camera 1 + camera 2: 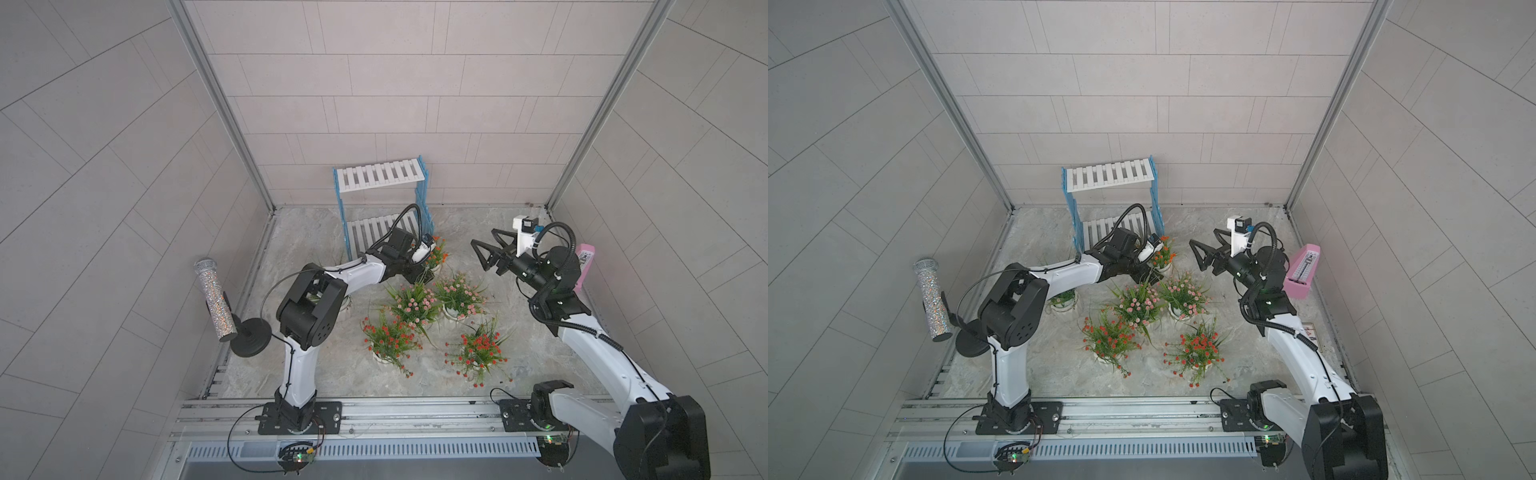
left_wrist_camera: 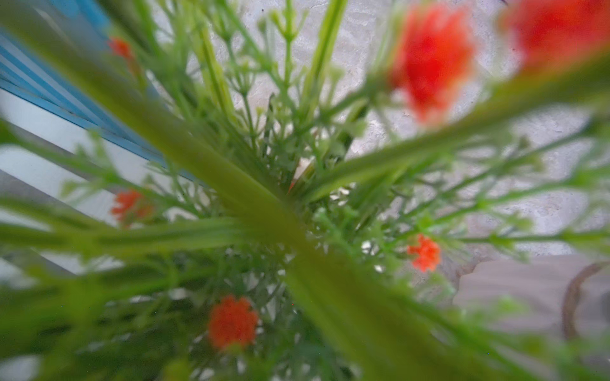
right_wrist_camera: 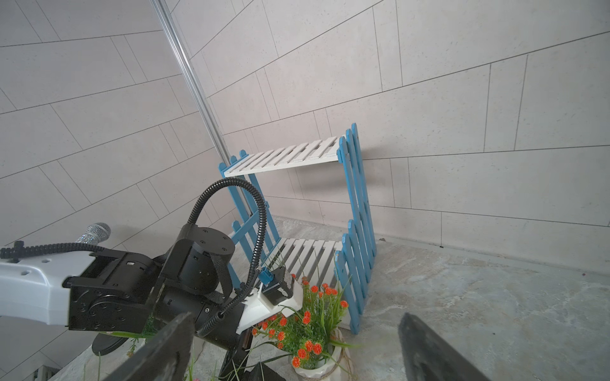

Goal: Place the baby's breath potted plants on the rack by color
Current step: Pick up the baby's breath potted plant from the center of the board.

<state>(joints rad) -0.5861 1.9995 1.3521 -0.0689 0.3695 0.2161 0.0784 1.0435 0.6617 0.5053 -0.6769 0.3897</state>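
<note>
White-slatted rack (image 1: 380,176) bare on both tiers: nothing sorted yet. Six plants (image 1: 415,305) on floor (image 1: 324,365) before rack, one half under left arm (image 1: 353,270). Left gripper (image 3: 247,363) wide, down over red plant (image 1: 437,254) beside rack. Right gripper (image 1: 483,237) wide, empty, right of rack.

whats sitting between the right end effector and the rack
One red-orange potted plant stands between the right end effector and the rack, right by its blue side panel. Both top views and the right wrist view show it.
</note>
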